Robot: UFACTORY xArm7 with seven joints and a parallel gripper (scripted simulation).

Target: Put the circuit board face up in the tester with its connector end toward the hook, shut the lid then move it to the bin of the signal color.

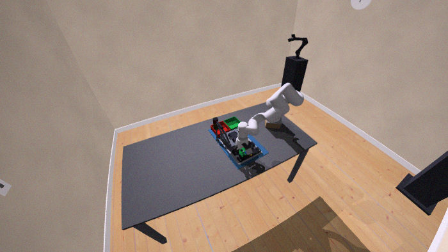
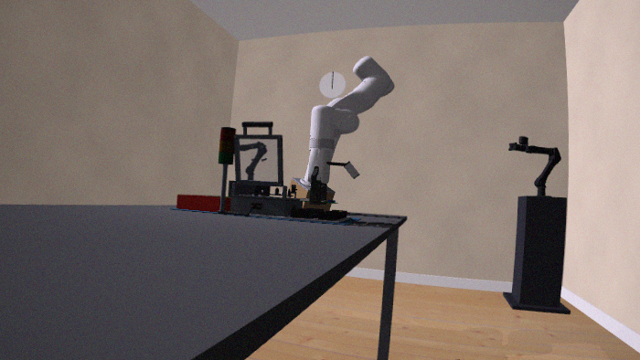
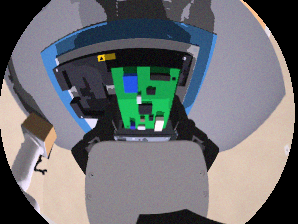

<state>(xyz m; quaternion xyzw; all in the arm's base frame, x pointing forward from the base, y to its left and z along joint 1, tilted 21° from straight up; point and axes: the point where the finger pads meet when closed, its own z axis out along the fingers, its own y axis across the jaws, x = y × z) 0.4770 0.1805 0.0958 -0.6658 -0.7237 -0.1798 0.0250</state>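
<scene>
The green circuit board is face up between the fingers of my gripper, which is shut on its long sides. The board hangs roughly level, a little above the black tray. In the wrist view a white block shows at the board's end nearest the gripper's palm. The tester stands beside the tray with its lid upright and open. The signal tower shows no bright lamp. The pins, posts and hook cannot be made out.
The red bin and the green bin stand upright beyond the tester, near the table's far edge. The lid's handle and the tower rise high beside the arm. A blue mat lies under the tray and tester.
</scene>
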